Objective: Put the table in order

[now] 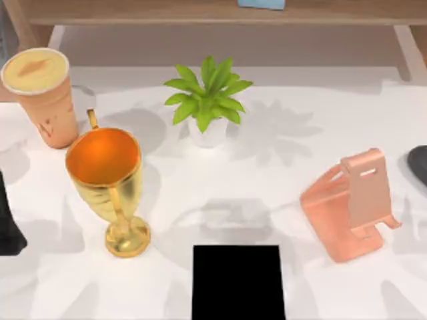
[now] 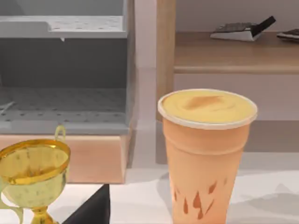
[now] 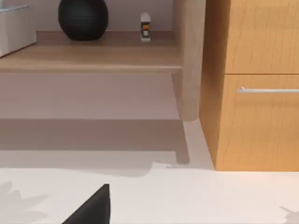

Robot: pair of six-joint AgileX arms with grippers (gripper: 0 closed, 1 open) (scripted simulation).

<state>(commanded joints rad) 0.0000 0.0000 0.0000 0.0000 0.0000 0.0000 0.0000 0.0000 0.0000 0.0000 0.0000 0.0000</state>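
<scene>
The wide white matte bench point(image 1: 267, 167) carries a tall orange paper cup point(image 1: 43, 97) at its far left corner, nearest the left pincer point(image 1: 8, 227) parked at the left edge, whose opening I cannot tell, like the right pincer's point(image 1: 419, 163).

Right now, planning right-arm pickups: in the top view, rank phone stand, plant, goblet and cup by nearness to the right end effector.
From the right end effector:
1. Pink phone stand, right side.
2. Potted plant, back centre.
3. Gold goblet, left.
4. Orange cup, back left corner.
</scene>
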